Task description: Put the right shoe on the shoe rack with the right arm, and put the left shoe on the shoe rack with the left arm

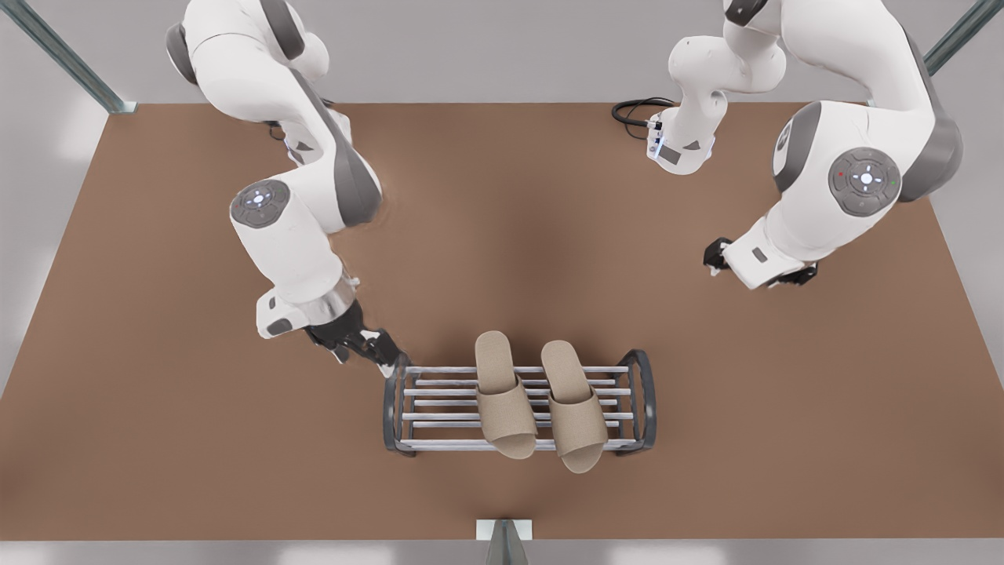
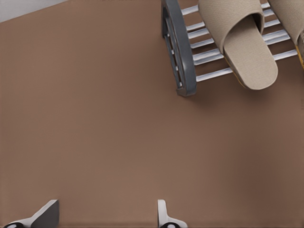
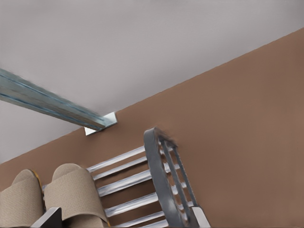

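The right gripper (image 1: 367, 351) hovers low just beside the shoe rack (image 1: 392, 404), at its 10 o'clock in the front view. Its forearm tilts down and its fingers are spread on nothing, which I judge fits a finished release. The right shoe (image 1: 502, 408) and left shoe (image 1: 576, 420) lie side by side across the bars, toes overhanging toward 6 o'clock. The left gripper (image 2: 105, 216) waits well apart at 2 o'clock, with its fingers parted and empty over the table (image 1: 196, 439).

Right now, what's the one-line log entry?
slippers both on shoe rack, side by side | right gripper open, beside rack end | left gripper open, apart | task looks done
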Tool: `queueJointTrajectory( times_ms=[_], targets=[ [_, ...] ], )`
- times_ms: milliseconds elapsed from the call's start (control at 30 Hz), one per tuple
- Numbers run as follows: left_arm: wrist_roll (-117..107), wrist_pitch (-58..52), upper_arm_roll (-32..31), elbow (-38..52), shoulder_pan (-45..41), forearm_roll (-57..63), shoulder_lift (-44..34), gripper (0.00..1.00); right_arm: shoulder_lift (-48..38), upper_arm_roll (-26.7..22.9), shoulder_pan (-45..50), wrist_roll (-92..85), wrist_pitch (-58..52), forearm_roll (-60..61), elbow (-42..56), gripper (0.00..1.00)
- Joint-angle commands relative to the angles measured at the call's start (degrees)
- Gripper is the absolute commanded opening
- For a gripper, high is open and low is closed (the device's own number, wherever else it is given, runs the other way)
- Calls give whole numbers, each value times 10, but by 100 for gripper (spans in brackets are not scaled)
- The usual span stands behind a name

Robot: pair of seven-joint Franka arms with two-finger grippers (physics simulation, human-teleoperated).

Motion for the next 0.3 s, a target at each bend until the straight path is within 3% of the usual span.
queueJointTrajectory(
  times_ms=[0,100,167,267],
  targets=[
    [2,-17,-1,0,-1,0,-3,100,-46,3,-55,-116,-180,0,-8,100],
    [2,-20,-1,3,0,-1,-3,100,-108,-5,-150,-291,-297,0,-27,100],
    [3,-20,-1,13,-1,-1,-2,100,-133,-51,-163,-400,-307,9,-44,100],
    [3,-19,-2,13,-1,-1,-2,100,-162,-67,-172,-439,-299,13,-92,100]
  ],
)
